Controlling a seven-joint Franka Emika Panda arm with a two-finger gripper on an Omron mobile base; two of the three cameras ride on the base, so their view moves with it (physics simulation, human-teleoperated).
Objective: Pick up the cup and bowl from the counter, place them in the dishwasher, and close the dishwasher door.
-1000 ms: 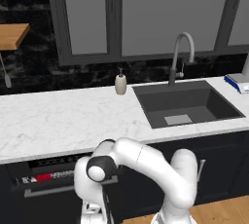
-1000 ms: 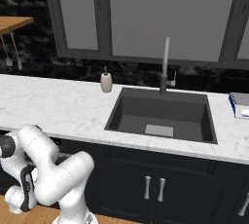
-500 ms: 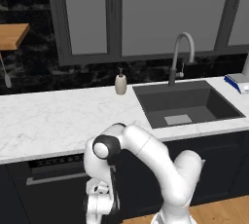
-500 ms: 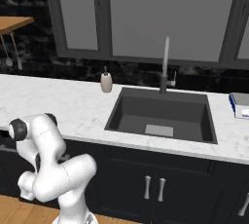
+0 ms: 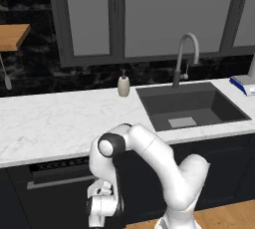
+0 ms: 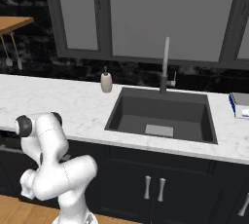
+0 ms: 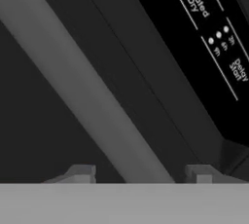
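The dishwasher door (image 5: 47, 205) stands upright under the white counter (image 5: 50, 123), its vented black strip (image 5: 55, 164) just above the silver bar handle (image 5: 57, 183). My gripper (image 5: 95, 208) hangs low, right at the door's front. In the hand view the gripper (image 7: 140, 172) looks straight onto the handle (image 7: 92, 96), which runs slantwise between the two fingertips (image 7: 80, 172); a small gap shows on either side of the bar. The control panel (image 7: 214, 28) with white lettering lies beside it. The cup and the bowl are out of view.
A beige soap dispenser (image 5: 123, 84) stands at the back of the counter, left of the dark sink (image 5: 191, 106) and its faucet (image 5: 184, 58). A wooden shelf (image 5: 12, 36) hangs at the upper left. Dark cabinets (image 6: 155, 189) run to the right, above a wooden floor.
The dishwasher door has swung up from partly open, rack showing, to upright. The arm followed it in, the hand staying at handle height. The fingers have narrowed around the bar.
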